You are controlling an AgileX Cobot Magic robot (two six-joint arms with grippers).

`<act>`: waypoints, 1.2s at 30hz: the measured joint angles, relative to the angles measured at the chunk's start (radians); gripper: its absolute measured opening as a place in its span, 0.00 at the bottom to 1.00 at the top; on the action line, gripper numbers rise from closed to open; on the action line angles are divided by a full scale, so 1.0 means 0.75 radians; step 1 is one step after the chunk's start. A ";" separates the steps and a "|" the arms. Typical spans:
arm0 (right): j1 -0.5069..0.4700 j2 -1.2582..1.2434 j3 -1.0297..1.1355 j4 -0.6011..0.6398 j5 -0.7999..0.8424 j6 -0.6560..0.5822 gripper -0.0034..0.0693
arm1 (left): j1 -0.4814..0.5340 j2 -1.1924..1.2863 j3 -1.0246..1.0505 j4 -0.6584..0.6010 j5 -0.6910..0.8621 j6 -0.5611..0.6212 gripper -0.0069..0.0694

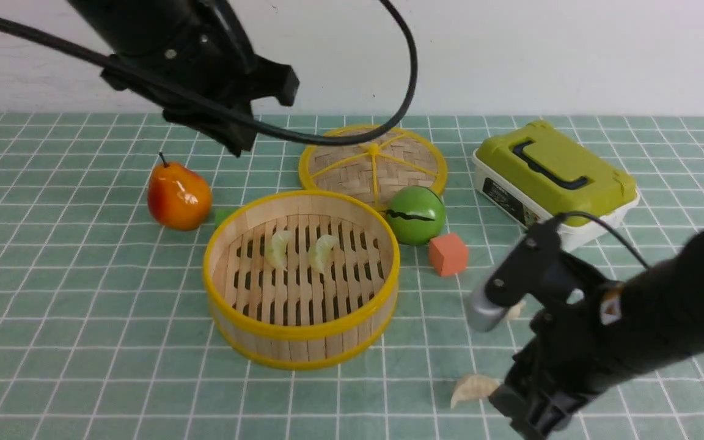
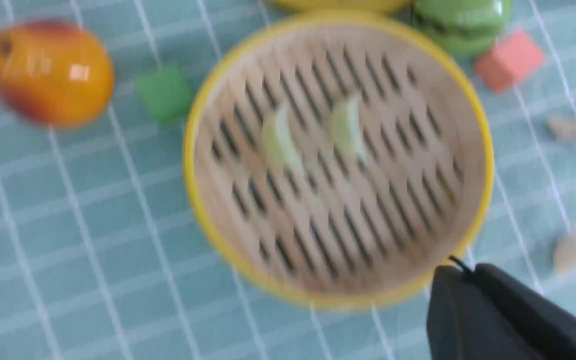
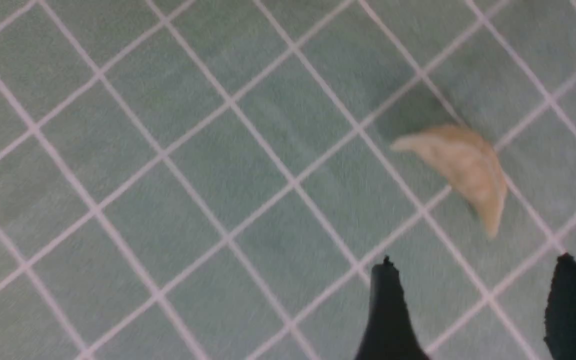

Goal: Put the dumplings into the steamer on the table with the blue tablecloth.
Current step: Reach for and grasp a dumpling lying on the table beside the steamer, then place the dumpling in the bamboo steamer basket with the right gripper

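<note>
Dumplings, two of them, sit in the steamer; left hand closed, right hand wide.

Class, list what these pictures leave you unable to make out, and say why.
- Second cream dumpling: partly hidden by the right arm in the front view.
- Small print on the lidded box's label: too small, front view.
- Woven lid: mostly cut off by the frame edge, left wrist view.
- Pear's fine surface detail: blurred, left wrist view.
</note>
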 joint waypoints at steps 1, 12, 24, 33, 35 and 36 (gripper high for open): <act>0.000 0.075 -0.051 -0.012 -0.014 -0.012 0.64 | 0.000 -0.057 0.086 0.003 0.008 0.010 0.07; 0.001 0.472 -0.223 -0.129 -0.032 -0.054 0.55 | 0.000 -0.745 0.862 0.096 -0.183 -0.005 0.07; 0.000 0.417 -0.430 0.064 0.292 0.011 0.32 | 0.000 -1.402 1.467 0.295 -0.208 -0.232 0.07; 0.091 0.506 -0.789 0.524 0.160 0.029 0.32 | 0.000 -1.626 1.737 0.304 -0.517 -0.395 0.07; 0.132 0.580 -0.844 0.530 0.087 0.028 0.32 | 0.000 -1.663 1.738 0.304 -0.534 -0.401 0.07; 0.152 0.642 -0.885 0.525 0.045 0.046 0.32 | 0.000 -1.685 1.738 0.304 -0.537 -0.401 0.07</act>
